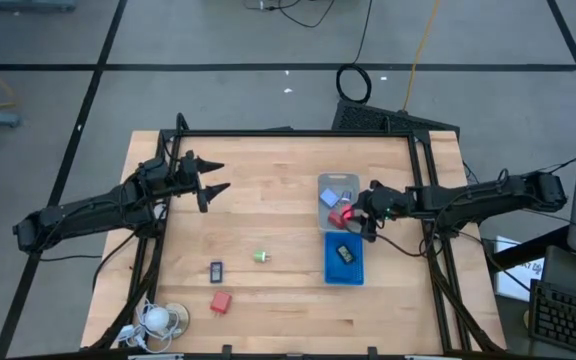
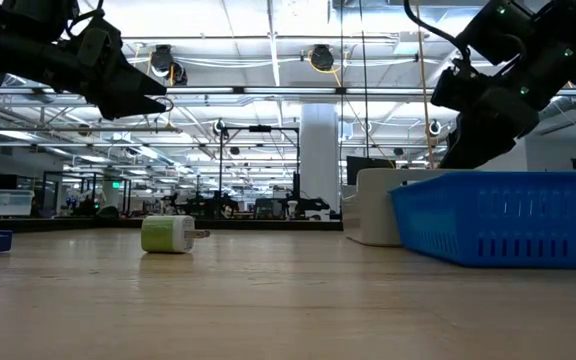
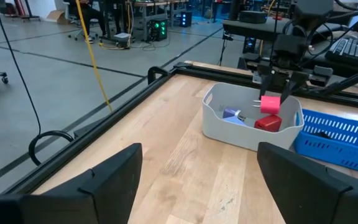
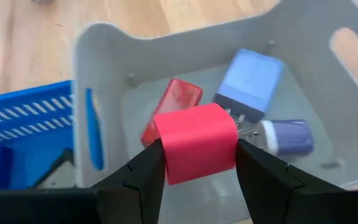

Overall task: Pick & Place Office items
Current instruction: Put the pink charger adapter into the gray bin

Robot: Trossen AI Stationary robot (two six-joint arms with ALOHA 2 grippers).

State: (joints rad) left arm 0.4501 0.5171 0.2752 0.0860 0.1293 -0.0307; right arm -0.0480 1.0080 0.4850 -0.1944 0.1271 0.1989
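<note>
Side wall hiding blue tray [image 2: 498,222] contents

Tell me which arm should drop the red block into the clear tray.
The right. Its gripper is already shut on the red block directly above the clear tray. The left gripper hangs open and empty over bare table, well away from the tray.

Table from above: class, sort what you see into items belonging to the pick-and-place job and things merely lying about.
Job items:
- red charger block held by the right gripper over the clear tray
- red block
- green bit
- dark piece
- dark piece in blue tray

Lying about:
- white coiled cord
- black cable loop on the floor
</note>
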